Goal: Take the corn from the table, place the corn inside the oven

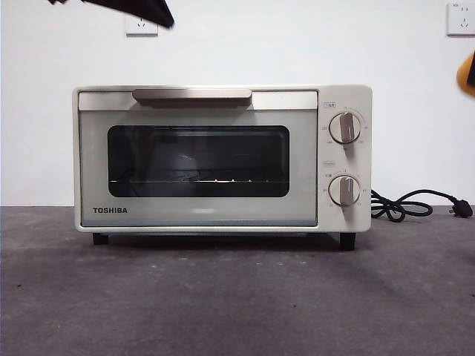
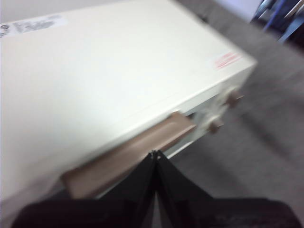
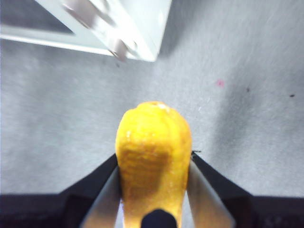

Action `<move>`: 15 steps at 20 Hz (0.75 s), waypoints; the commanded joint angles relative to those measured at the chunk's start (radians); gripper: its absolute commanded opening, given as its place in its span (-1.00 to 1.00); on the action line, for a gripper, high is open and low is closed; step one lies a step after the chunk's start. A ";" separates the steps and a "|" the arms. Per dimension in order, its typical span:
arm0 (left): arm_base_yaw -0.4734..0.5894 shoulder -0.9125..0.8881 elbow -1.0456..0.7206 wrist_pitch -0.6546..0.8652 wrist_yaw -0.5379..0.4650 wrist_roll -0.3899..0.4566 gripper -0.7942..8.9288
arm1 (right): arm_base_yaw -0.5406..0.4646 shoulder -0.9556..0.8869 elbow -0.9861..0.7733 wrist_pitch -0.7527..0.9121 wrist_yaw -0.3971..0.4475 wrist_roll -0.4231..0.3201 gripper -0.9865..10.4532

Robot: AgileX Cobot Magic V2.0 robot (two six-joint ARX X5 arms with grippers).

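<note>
**Corn held aloft, oven door shut**

The front view shows the oven (image 1: 223,157) standing square on the tabletop (image 1: 237,297), door closed, bar handle (image 1: 192,94) across the top of the door, two knobs (image 1: 345,127) on its right side and a black cord (image 1: 412,204) trailing off beside it. Of the corn, that view catches only an orange sliver at the right edge (image 1: 467,74), cut off by the frame; a dark arm tip shows at the top left.

The right wrist view supplies the rest: the right gripper (image 3: 153,190) is clenched on the corn (image 3: 153,156), one jaw on each side of the cob, its rounded end pointing out over the grey tabletop (image 3: 247,118). A blurred corner of the oven (image 3: 137,28) lies beyond, well apart from the cob.

The left wrist view looks down on the oven's cream top (image 2: 104,80) and the handle (image 2: 133,154). The left gripper (image 2: 155,154) has its jaws pressed together, empty, their tips over the handle; whether they touch it cannot be told through the blur.
</note>
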 commanded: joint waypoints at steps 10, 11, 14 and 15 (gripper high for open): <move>-0.026 0.169 0.054 -0.051 -0.195 0.158 -0.85 | 0.001 -0.067 0.177 -0.132 -0.002 0.003 -0.84; -0.026 0.177 0.054 -0.052 -0.195 0.160 -0.85 | 0.001 -0.067 0.188 -0.141 -0.002 0.003 -0.84; -0.026 0.200 0.054 -0.060 -0.195 0.167 -0.85 | 0.001 -0.067 0.212 -0.156 -0.002 0.000 -0.84; -0.026 0.206 0.054 -0.071 -0.194 0.169 -0.85 | 0.001 -0.067 0.220 -0.164 -0.002 -0.009 -0.84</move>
